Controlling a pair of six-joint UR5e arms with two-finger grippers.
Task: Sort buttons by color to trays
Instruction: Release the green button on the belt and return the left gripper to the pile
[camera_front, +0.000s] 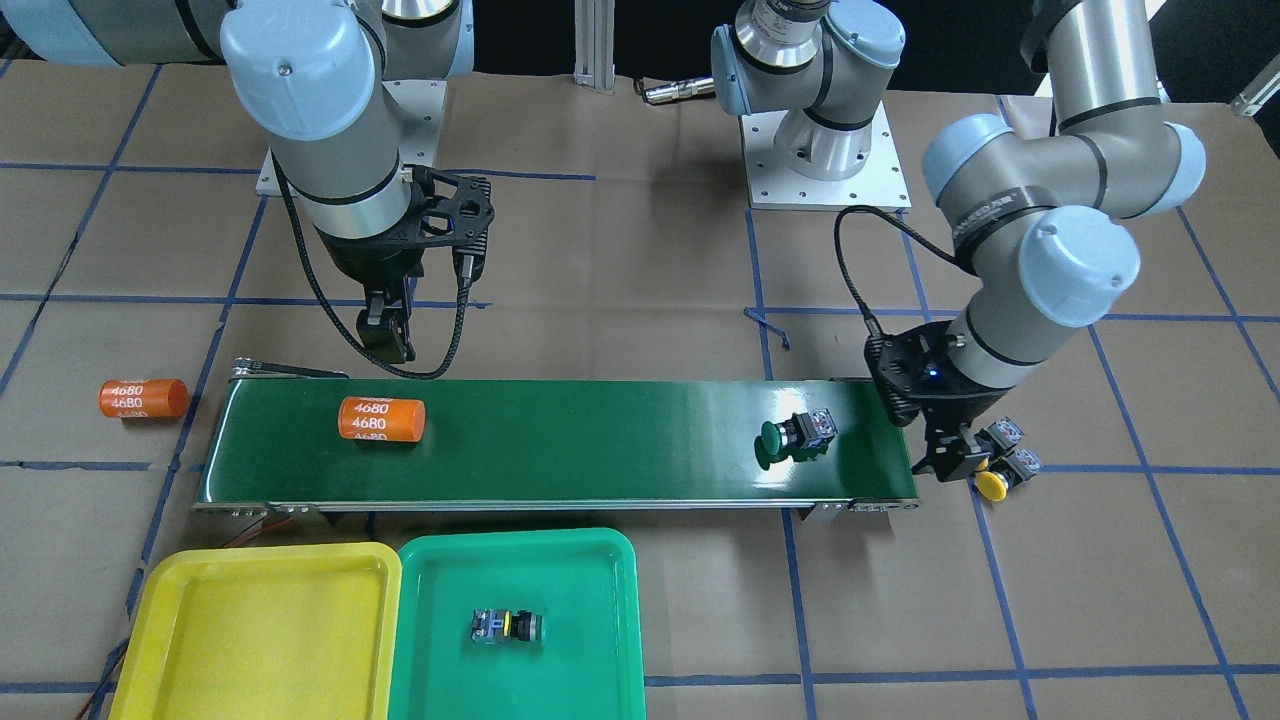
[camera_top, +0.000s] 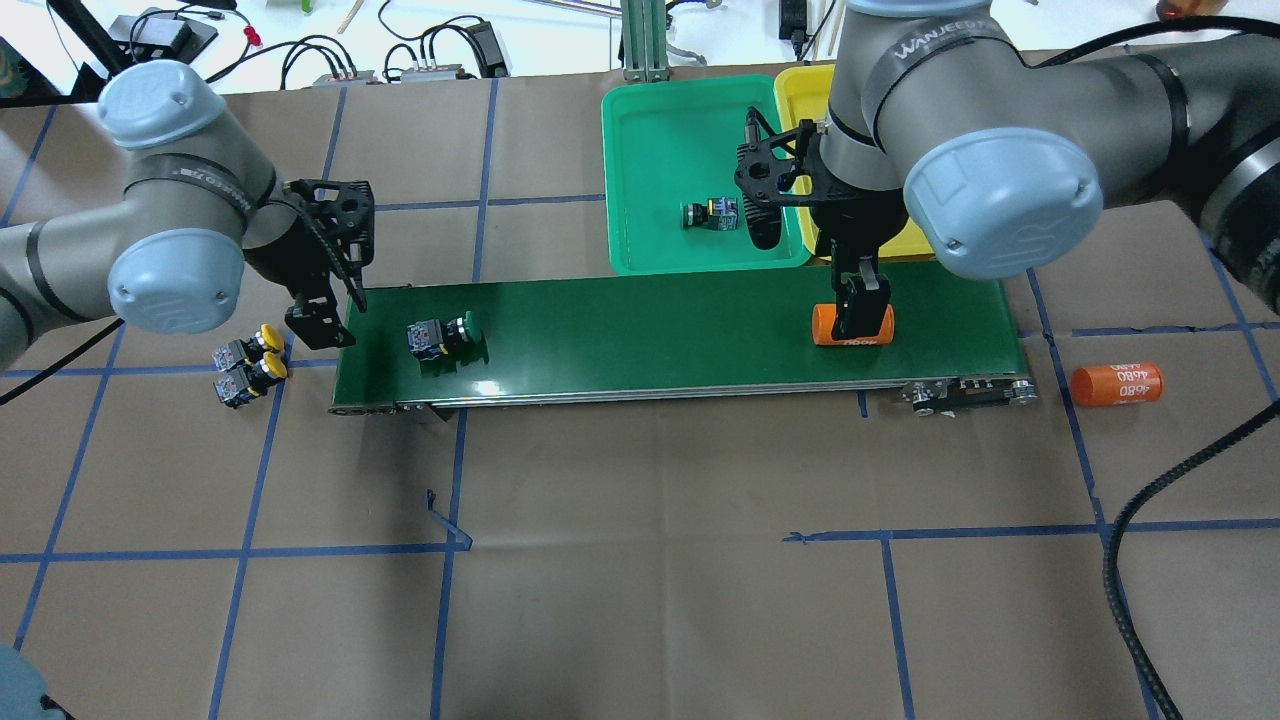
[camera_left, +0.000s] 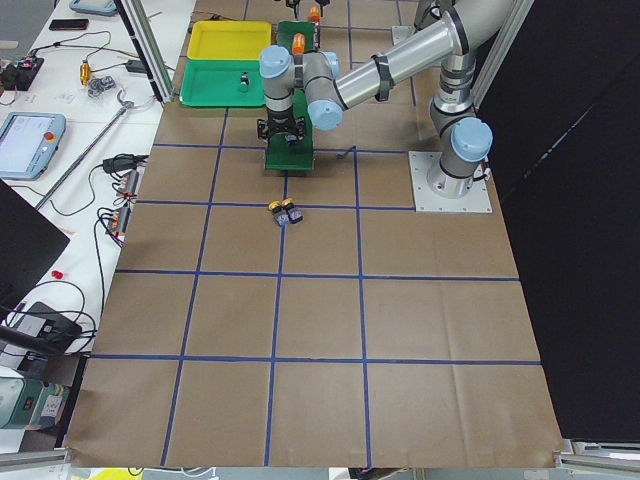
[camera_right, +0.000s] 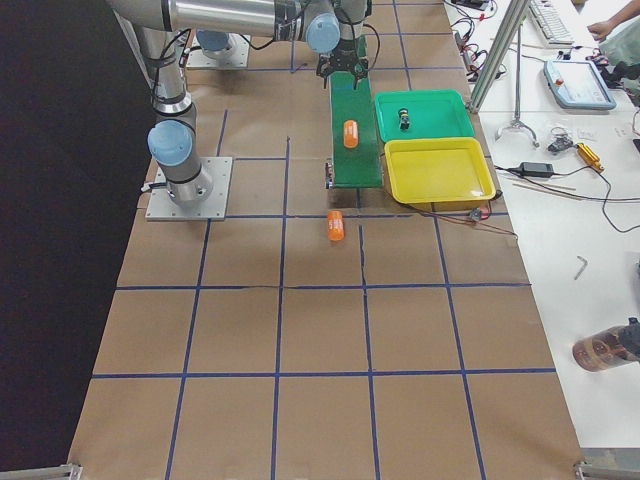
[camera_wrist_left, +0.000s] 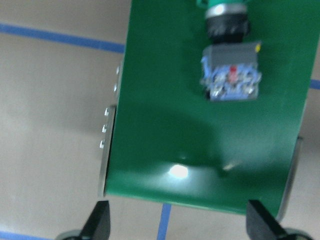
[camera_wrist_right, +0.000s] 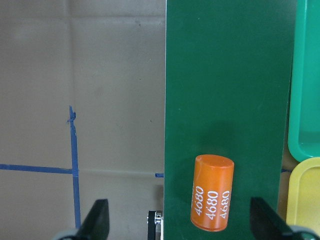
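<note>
the wrist views, unlike overhead, plainly show left pincer (camera_wrist_left: 180, 222) and right pincer (camera_wrist_right: 181, 220) spread wide, empty.

belt (camera_top: 650, 330) on table (camera_top: 650, 600) | left tray (camera_front: 580, 580) beside right tray (camera_front: 260, 640), beyond belt's right half | tray button (camera_front: 506, 627) in left tray | belt button (camera_front: 797, 437) near belt's left end | two buttons (camera_top: 248, 352) on table off that end | belt cylinder (camera_front: 381, 419) near right end | table cylinder (camera_front: 143, 398) past it

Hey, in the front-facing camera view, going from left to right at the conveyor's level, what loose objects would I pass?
Lone orange cylinder → second orange cylinder, on the conveyor belt → green button, also on the belt → two yellow buttons, just past the belt's end.
</note>
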